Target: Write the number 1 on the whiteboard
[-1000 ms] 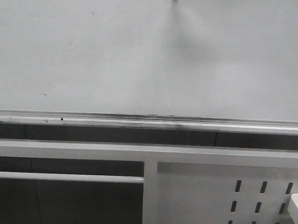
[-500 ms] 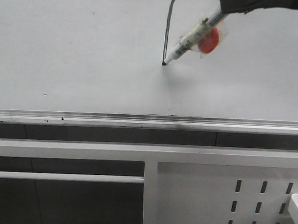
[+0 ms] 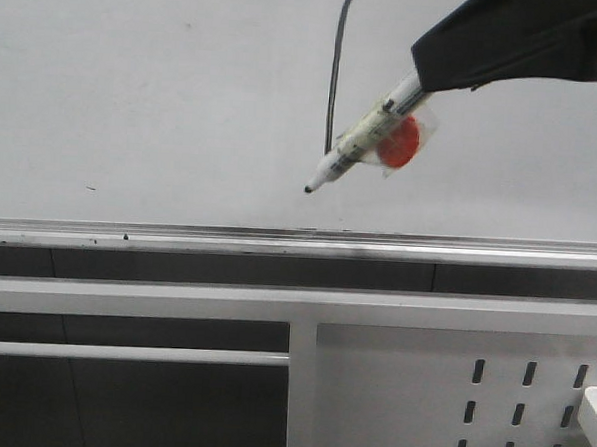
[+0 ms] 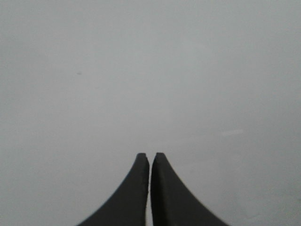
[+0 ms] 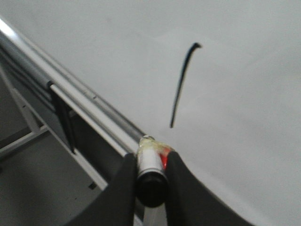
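Observation:
The whiteboard (image 3: 135,95) fills the upper half of the front view. On it is the number 1 (image 3: 334,75), a thin black, slightly curved stroke with a small hook at its top; the right wrist view shows the number 1 (image 5: 181,84) too. My right gripper (image 3: 423,82) comes in from the upper right, shut on a marker (image 3: 358,145) that carries a red tag. The marker tip (image 3: 308,189) points down-left, below and left of the stroke's lower end. In the right wrist view the right gripper (image 5: 150,157) clamps the marker's barrel (image 5: 150,165). My left gripper (image 4: 149,155) is shut on nothing, facing a plain white surface.
A silver tray rail (image 3: 177,239) runs along the board's lower edge. Below it stands a white metal frame (image 3: 300,384) with a perforated panel (image 3: 519,405) at the lower right and dark gaps between its bars.
Over the last second the marker ran down the board, leaving the black stroke. Since half a second ago its tip has moved on down-left past the stroke's end.

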Tool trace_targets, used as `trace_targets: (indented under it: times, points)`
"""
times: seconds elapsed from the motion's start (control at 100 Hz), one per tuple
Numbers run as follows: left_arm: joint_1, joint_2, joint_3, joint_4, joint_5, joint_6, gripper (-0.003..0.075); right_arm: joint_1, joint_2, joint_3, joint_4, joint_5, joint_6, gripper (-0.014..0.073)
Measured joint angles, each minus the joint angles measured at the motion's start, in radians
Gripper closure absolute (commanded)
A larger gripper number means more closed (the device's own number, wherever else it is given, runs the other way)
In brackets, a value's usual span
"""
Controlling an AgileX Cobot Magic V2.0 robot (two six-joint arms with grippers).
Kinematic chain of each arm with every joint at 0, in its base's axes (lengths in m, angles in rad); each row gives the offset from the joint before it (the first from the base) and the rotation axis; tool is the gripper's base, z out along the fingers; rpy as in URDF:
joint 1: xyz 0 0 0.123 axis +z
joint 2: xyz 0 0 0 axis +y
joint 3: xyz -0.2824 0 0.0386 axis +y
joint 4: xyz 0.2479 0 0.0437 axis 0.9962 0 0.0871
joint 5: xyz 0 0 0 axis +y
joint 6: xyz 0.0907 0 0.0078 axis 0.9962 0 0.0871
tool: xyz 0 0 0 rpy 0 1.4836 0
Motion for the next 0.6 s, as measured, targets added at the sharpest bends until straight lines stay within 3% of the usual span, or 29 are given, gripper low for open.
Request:
trace_targets:
  times: [0.05,0.18,0.27,0.32,0.43,0.6]
  points:
    - [0.0,0.0,0.026,0.0,-0.076,0.0,0.0659,0.035,-0.018,0.0,-0.008,0.04,0.0,0.0663]
    - [0.0,0.014,0.088,0.007,-0.272,-0.005,0.0476,0.101,-0.041,-0.035,-0.035,0.172,0.0,0.0663]
    - [0.0,0.034,0.121,0.013,-0.343,-0.022,0.0345,0.134,-0.041,-0.078,-0.051,0.256,0.0,0.0663]
    - [0.0,0.046,0.131,0.016,-0.38,-0.036,0.0311,0.146,-0.041,-0.104,-0.056,0.284,0.0,0.0663]
    - [0.0,0.081,0.137,0.047,-0.47,-0.074,0.0336,0.161,-0.037,-0.172,-0.07,0.358,0.0,0.0663]
    - [0.0,0.199,0.137,0.237,-0.698,-0.162,0.044,0.174,0.001,-0.277,-0.099,0.454,-0.002,0.0663]
